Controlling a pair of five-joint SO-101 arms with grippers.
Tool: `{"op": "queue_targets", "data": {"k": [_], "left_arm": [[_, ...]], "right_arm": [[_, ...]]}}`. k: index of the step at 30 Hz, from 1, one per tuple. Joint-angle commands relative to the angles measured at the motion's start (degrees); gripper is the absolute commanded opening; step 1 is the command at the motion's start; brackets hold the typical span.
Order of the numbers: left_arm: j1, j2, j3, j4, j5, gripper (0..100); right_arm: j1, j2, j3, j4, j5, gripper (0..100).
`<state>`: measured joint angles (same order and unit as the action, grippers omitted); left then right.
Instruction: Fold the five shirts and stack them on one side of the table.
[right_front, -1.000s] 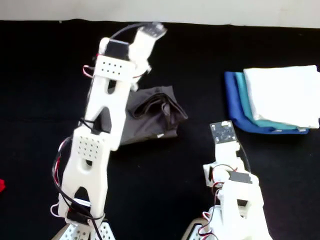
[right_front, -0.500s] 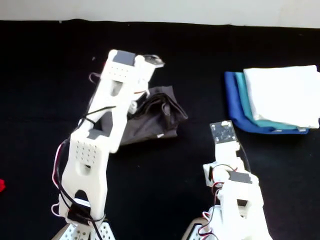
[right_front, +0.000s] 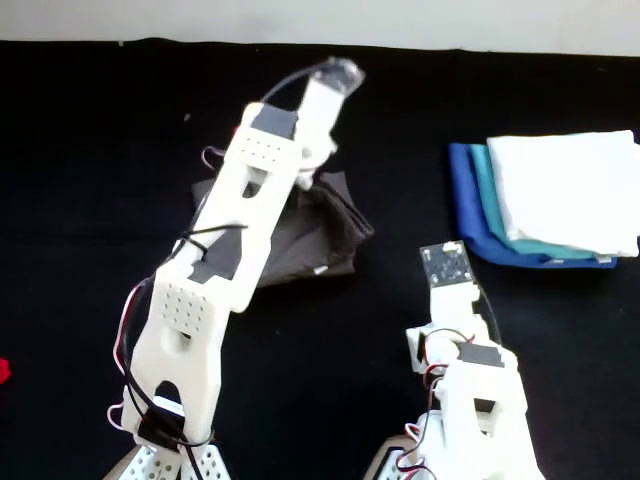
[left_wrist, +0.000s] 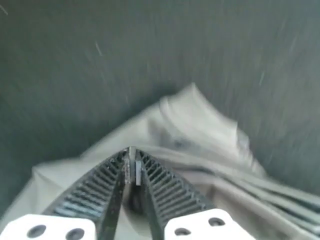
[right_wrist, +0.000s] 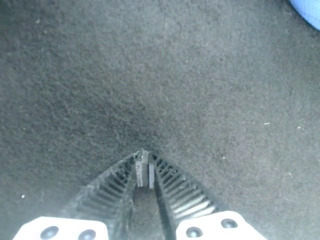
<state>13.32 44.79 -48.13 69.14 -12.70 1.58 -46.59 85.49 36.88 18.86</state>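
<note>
Since the earlier frame, left arm swung farther across the crumpled grey shirt (right_front: 322, 232) at mid-tabletop (right_front: 100, 150). Left claw (left_wrist: 132, 167) together, empty, above the shirt. Right claw (right_wrist: 145, 170) together over bare tabletop. Best practice: open wide and pinch one clear corner before folding.

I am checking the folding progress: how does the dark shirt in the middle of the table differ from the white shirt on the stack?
The dark shirt is dark grey and bunched with uneven creases; the white shirt is folded flat into a neat rectangle. The dark shirt lies alone on the black table; the white shirt tops a teal shirt and a blue shirt. Both are cloth resting on the table.
</note>
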Motion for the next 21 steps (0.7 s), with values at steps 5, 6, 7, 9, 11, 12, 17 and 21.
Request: {"op": "queue_targets", "data": {"k": [5,6,7,9,11,12,17,21], "left_arm": [[-5.76,-2.68,-4.26,-0.53,2.64,1],[-6.55,-3.47,-4.26,2.73,2.55,1],[-7.16,-4.09,-4.26,6.24,2.46,1],[-8.13,-4.88,-4.26,12.84,1.23,1],[-8.40,-4.79,-4.26,18.99,-1.76,1],[-8.31,-4.70,-4.00,21.89,-3.34,1],[-6.73,-2.42,-1.45,27.60,-6.07,1],[-3.91,2.59,-1.63,26.37,-6.07,1]], "right_arm": [[0.57,-0.04,0.75,-1.54,0.18,0.8],[0.57,-0.04,0.75,-1.54,0.18,0.8],[0.57,-0.04,0.75,-1.54,0.18,0.8],[0.57,-0.04,0.75,-1.54,0.18,0.8],[0.57,-0.04,0.75,-1.54,0.18,0.8],[0.57,-0.04,0.75,-1.54,0.18,0.8],[0.57,-0.04,0.75,-1.54,0.18,0.8],[0.57,-0.04,0.75,-1.63,0.18,0.8]]}}
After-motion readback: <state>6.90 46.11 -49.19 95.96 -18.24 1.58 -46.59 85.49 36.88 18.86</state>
